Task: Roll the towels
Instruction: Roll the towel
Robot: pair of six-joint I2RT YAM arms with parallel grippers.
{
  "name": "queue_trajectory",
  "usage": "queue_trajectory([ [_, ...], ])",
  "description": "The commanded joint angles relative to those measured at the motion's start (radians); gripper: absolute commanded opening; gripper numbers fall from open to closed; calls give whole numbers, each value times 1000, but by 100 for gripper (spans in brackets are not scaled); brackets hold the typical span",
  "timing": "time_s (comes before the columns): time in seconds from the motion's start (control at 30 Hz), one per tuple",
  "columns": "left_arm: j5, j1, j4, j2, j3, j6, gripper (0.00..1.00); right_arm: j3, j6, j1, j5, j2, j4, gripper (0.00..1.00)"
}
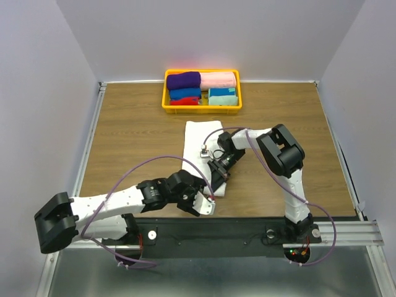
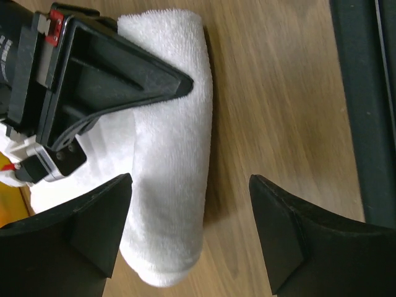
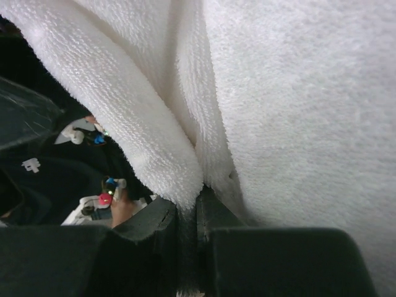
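Note:
A white towel (image 1: 201, 133) lies on the wooden table, flat at its far end and rolled up at its near end (image 2: 173, 154). My right gripper (image 1: 218, 168) is shut on a fold of the towel at the roll; in the right wrist view the cloth (image 3: 297, 105) is pinched between the closed fingertips (image 3: 195, 201). My left gripper (image 1: 207, 201) is open at the roll's near end. In the left wrist view the roll's end lies between its spread fingers (image 2: 190, 182), close to the left one. The right gripper's black body (image 2: 105, 80) rests on top of the roll.
A yellow basket (image 1: 166, 93) stands at the back of the table with rolled towels in it: purple (image 1: 183, 80), pink (image 1: 218, 79), blue (image 1: 185, 93) and teal (image 1: 223, 96). The table's black front rail (image 2: 365, 111) runs just on the near side of the left gripper.

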State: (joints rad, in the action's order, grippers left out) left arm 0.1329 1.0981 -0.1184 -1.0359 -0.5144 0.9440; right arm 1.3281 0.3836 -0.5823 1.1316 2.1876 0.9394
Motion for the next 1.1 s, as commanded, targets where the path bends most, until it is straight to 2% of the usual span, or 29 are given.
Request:
queue_trajectory([
  [0.0,-117,37,183,-90,33,58,88,34,67,6,-39,60,84,1],
  [0.13,-125,40,218,-156,62,79,86,65,95,16,-12,89,122,1],
  [0.23,-177,42,233,-206,96,102,76,97,150,21,7,113,188,2],
  [0.27,-184,42,229,-235,97,86,66,105,170,22,8,118,218,2],
  [0.33,-177,40,206,-257,82,49,53,117,184,24,2,123,240,3],
  [0.4,-145,34,162,-271,45,-20,47,120,190,35,-4,116,245,6],
  [0.47,-24,22,62,-274,-24,-63,41,128,190,45,-24,92,248,16],
  [0.5,41,7,13,-279,-42,-104,39,131,187,64,-33,80,243,32],
  [0.53,75,-3,13,-285,-61,-116,36,137,183,78,-44,64,243,40],
  [0.6,120,-23,-52,-315,-108,-139,30,175,164,130,-73,22,242,49],
  [0.63,158,-33,-67,-328,-121,-146,29,190,155,151,-82,6,242,60],
  [0.7,203,-70,-134,-372,-165,-140,27,255,141,211,-127,-41,242,67],
  [0.73,241,-82,-174,-391,-182,-151,26,276,127,231,-144,-57,242,78],
  [0.77,273,-114,-199,-407,-202,-162,26,302,120,251,-157,-75,242,81],
  [0.8,328,-135,-219,-439,-241,-172,26,344,109,292,-183,-112,243,92],
  [0.9,407,-200,-285,-502,-315,-194,26,385,106,381,-210,-182,237,95],
  [0.93,457,-220,-299,-518,-334,-195,26,387,106,403,-216,-243,231,100],
  [1.07,582,-319,-414,-610,-459,-154,28,289,127,434,-318,-438,151,100],
])
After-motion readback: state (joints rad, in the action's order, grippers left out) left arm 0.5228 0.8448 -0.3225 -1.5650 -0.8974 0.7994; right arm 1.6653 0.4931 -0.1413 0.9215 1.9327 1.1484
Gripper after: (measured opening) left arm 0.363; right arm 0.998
